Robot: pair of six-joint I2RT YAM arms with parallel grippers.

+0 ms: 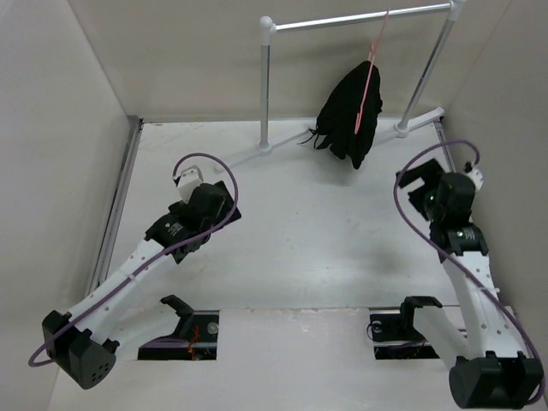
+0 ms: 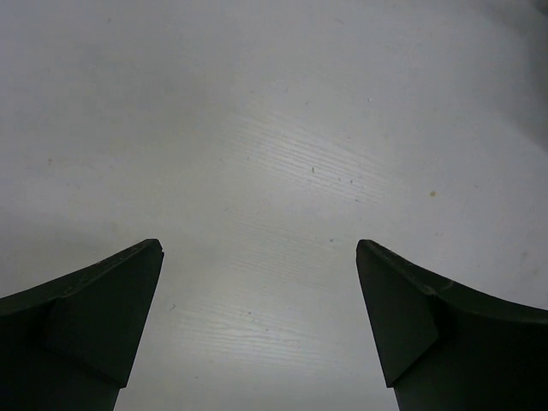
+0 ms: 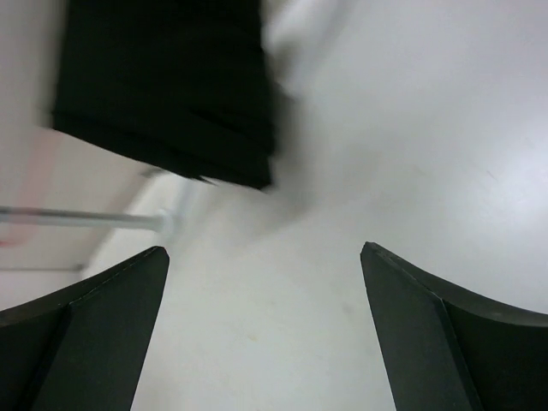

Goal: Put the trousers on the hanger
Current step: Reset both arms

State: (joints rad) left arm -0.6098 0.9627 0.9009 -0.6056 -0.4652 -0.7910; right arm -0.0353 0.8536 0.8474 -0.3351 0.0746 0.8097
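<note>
The black trousers (image 1: 348, 111) hang folded over the pink-red hanger (image 1: 370, 81), whose hook rests on the rack's top bar. The right wrist view shows the trousers (image 3: 167, 86) blurred at the upper left. My right gripper (image 1: 421, 182) stands open, right of and below the trousers, apart from them; its fingers (image 3: 94, 325) have only bare table between them. My left gripper (image 1: 188, 178) is open over the table at left, far from the trousers, with nothing between its fingertips (image 2: 103, 317).
A grey-white clothes rack (image 1: 267, 86) with tube posts stands at the back, its feet on the white table (image 1: 300, 231). Walls close in at left, back and right. Two cut-outs lie in the near edge by the arm bases.
</note>
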